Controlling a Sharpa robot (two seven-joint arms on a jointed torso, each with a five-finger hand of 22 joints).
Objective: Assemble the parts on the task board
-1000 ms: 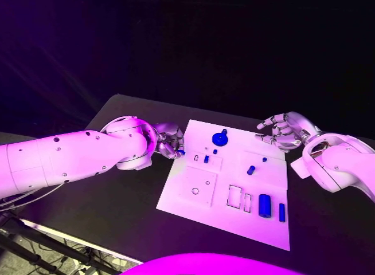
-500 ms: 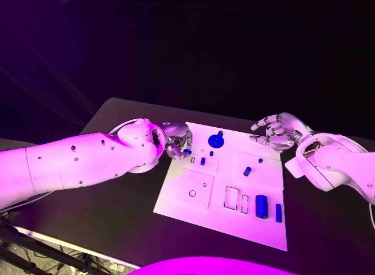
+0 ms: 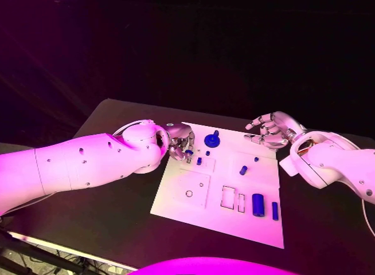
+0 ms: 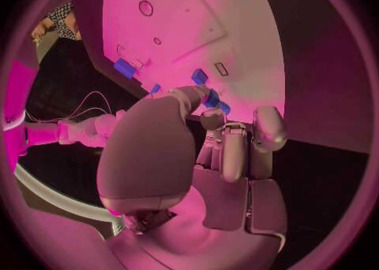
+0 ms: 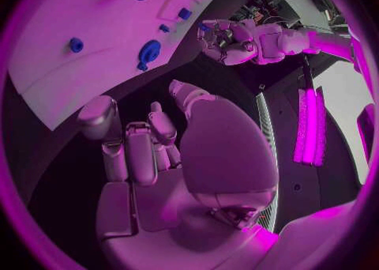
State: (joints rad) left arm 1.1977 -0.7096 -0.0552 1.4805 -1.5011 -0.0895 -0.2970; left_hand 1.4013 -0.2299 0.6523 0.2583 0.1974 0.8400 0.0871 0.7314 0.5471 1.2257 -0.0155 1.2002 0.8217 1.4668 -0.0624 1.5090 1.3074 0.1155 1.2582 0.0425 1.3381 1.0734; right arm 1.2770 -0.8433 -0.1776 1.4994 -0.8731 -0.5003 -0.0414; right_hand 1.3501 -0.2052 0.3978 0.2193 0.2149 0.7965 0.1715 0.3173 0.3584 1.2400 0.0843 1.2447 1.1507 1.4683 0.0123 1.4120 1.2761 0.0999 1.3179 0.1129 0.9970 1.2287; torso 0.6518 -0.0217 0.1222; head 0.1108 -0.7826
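Blue part (image 4: 210, 98) pinched in left robot hand (image 3: 178, 141)

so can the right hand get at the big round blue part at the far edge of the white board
Probably yes. The right hand hovers empty just off the white task board, and nothing lies between it and the big round blue part.

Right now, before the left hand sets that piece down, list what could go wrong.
1. The left hand seems to pinch a small blue part only at the fingertips; it may slip or tilt when pressed into the task board.
2. Blue pegs stand close by, so the fingers could knock them.
3. The right hand hovers at the board's far corner and may nudge it.
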